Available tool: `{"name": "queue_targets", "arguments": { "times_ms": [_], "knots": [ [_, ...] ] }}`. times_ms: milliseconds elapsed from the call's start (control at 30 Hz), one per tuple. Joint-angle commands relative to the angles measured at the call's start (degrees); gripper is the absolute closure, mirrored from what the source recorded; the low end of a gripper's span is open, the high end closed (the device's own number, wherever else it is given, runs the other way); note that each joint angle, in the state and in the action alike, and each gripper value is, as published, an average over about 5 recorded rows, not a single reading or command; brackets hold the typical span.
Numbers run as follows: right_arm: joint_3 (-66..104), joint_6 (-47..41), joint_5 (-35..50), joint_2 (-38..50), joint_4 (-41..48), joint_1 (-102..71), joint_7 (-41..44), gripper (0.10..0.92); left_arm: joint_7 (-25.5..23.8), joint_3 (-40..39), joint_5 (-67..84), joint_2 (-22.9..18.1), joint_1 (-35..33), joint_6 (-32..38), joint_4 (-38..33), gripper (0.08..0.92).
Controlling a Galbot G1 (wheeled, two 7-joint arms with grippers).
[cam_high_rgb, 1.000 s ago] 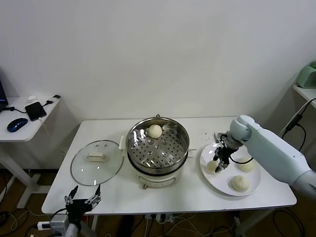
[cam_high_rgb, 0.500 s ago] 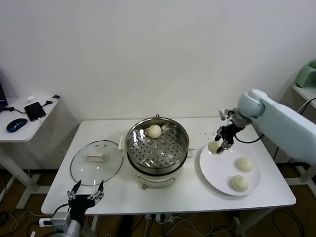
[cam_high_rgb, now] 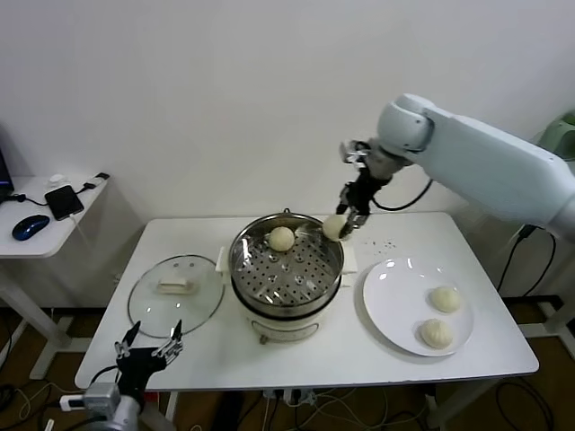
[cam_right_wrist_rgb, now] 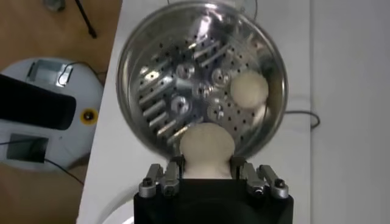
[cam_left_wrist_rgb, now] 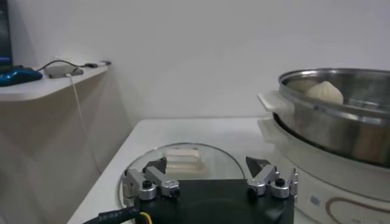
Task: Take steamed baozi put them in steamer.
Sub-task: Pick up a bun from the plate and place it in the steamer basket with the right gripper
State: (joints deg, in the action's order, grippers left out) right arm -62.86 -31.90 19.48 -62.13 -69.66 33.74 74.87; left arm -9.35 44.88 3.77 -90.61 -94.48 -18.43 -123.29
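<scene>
Above the steamer's (cam_high_rgb: 286, 262) right rim, right gripper (cam_high_rgb: 344, 221) hangs clamped on one baozi (cam_high_rgb: 334, 227), positioned for lowering inside; left gripper (cam_high_rgb: 148, 348) idles fully spread above the desk's front-left corner.

A round stainless-steel steamer basket (cam_high_rgb: 287, 267) on its cream pot base sits mid-table, one cream-white dough bun (cam_high_rgb: 282, 238) inside at the back. A round glass lid (cam_high_rgb: 176, 295) lies to its left; a flat white plate (cam_high_rgb: 395, 296) with two buns (cam_high_rgb: 446, 299) lies right.

Office/lab: white table (cam_high_rgb: 180, 242), side desk w/ mouse (cam_high_rgb: 31, 226), phone (cam_high_rgb: 65, 201).
</scene>
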Motion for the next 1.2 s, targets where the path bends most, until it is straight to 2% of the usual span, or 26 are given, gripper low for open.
{"name": "queue_targets", "arguments": {
  "times_ms": [33,467,1000,1200],
  "knots": [
    [-5.04,-6.09,3.00,-16.22,6.53,-1.39,-4.37,0.508,-0.07,0.77,1.45,0.17,0.39,-0.13,-0.06,0.177],
    [-2.69,-7.40,-3.68,-26.70,17.82,-10.85,-7.03,0.507,-0.28,1.67,4.08,0.35,1.94,-0.86,0.49,0.177],
    [-1.95,-7.09,-7.31,-27.55,18.66,-12.96,-7.16,0.491,-0.25,1.60,4.64,0.62,2.94,-0.86,1.98,0.177],
    [-1.80,-7.08,-7.34,-25.42,16.03,-11.81,-6.48,0.349,-0.26,1.82,4.69,0.57,2.77,-0.87,1.66,0.177]
  ]
}}
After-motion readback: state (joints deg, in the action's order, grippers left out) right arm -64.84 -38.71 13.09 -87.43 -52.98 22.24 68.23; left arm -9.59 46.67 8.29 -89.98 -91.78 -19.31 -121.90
